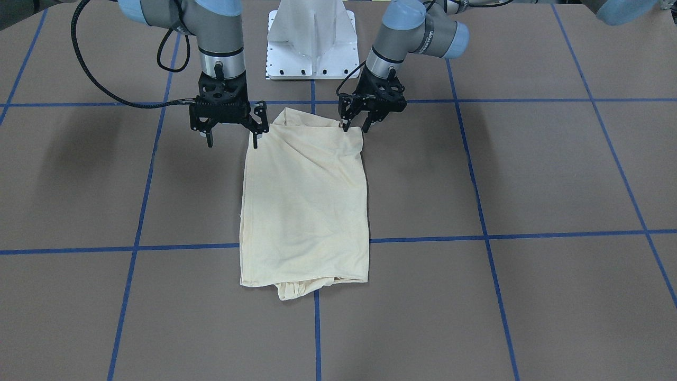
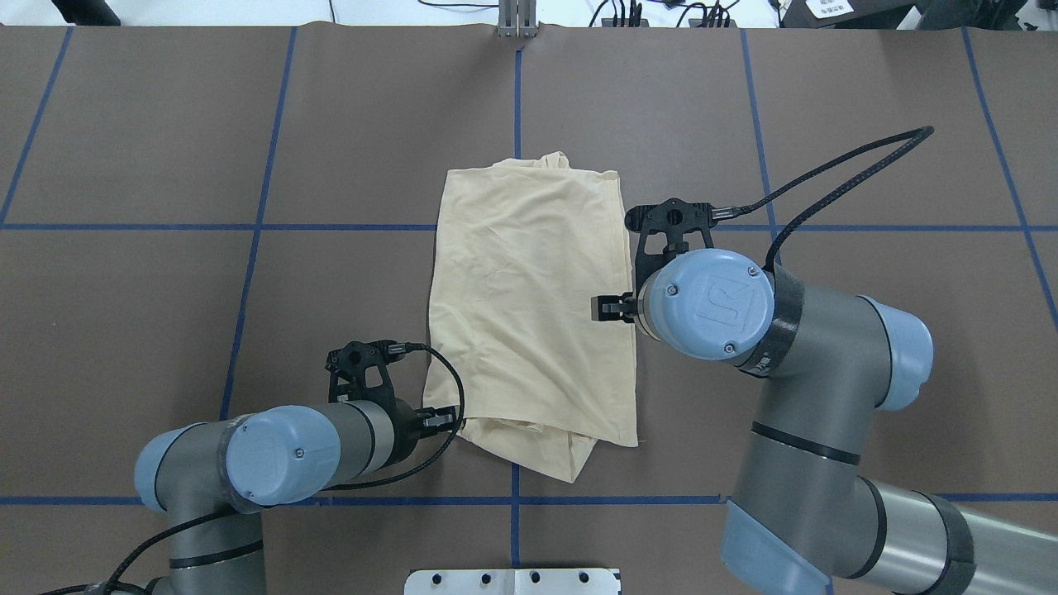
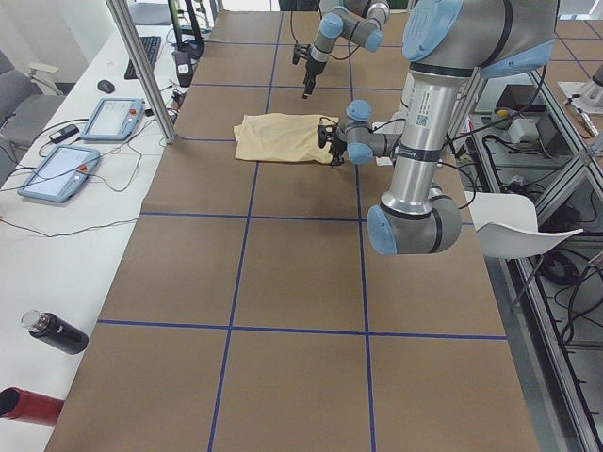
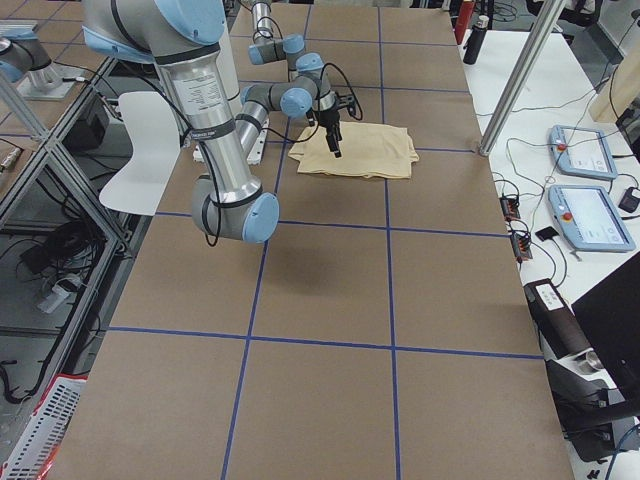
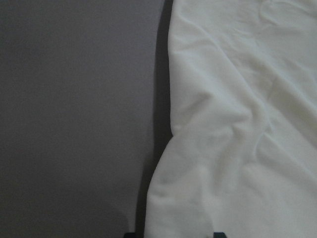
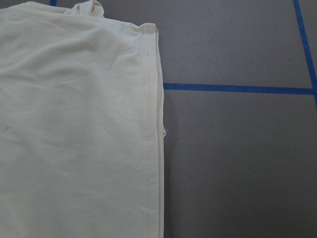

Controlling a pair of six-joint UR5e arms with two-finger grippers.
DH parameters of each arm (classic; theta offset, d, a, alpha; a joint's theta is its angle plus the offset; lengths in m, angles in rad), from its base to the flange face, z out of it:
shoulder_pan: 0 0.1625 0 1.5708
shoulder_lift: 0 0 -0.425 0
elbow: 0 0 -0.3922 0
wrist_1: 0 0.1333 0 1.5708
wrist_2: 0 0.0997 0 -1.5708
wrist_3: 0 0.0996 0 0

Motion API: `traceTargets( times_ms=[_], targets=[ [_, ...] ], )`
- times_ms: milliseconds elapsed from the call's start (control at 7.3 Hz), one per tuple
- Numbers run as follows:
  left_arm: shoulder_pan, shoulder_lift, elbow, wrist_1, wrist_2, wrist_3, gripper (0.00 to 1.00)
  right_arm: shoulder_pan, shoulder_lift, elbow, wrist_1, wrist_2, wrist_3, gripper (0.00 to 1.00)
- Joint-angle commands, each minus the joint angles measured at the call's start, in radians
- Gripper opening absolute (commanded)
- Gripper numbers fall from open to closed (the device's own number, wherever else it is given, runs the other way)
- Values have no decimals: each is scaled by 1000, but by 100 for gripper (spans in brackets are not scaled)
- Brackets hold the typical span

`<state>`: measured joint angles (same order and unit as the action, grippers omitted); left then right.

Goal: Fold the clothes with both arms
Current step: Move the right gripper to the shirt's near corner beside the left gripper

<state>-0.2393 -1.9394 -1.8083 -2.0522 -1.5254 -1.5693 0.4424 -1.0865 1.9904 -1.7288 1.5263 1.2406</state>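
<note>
1 cream-yellow T-shirt [image 1: 304, 206] lies on the brown table [image 1: 529, 174], directly out from the white base pedestal [image 1: 312, 39]. It is already folded into 1 long panel that runs straight away from the pedestal. A small bunch of fabric pokes out at the end farthest from the pedestal, and no print shows.

The cloth looks thin, light and limp, creased near the pedestal end. I judge it will sag and slide over itself and will hold no shape when lifted. The 2 corners nearest the pedestal look like the best places to take hold, pinching all layers together so that the under-layers do not drop away.

2 arms work here, each with 1 gripper. The left gripper [image 1: 355, 128] sits low at the pedestal-side corner on the robot's left. Its fingers stand a little apart and straddle the shirt's edge, as the wrist view also shows, and they are not clamped on it. The right gripper [image 1: 232, 142] hangs raised over the shirt's other long edge, toward the pedestal end, with its fingers spread wide and nothing in them.
</note>
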Motion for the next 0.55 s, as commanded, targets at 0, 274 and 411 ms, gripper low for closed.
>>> traceTargets(
  times_ms=[0,274,411],
  targets=[
    [0,-7,0,9,1,-1,49,-1,-1,1,0,0,2,100],
    [0,-9,-2,9,2,-8,1,-1,-1,1,0,0,6,100],
    [0,-7,0,9,4,-8,0,-1,-1,1,0,0,6,100]
  ],
)
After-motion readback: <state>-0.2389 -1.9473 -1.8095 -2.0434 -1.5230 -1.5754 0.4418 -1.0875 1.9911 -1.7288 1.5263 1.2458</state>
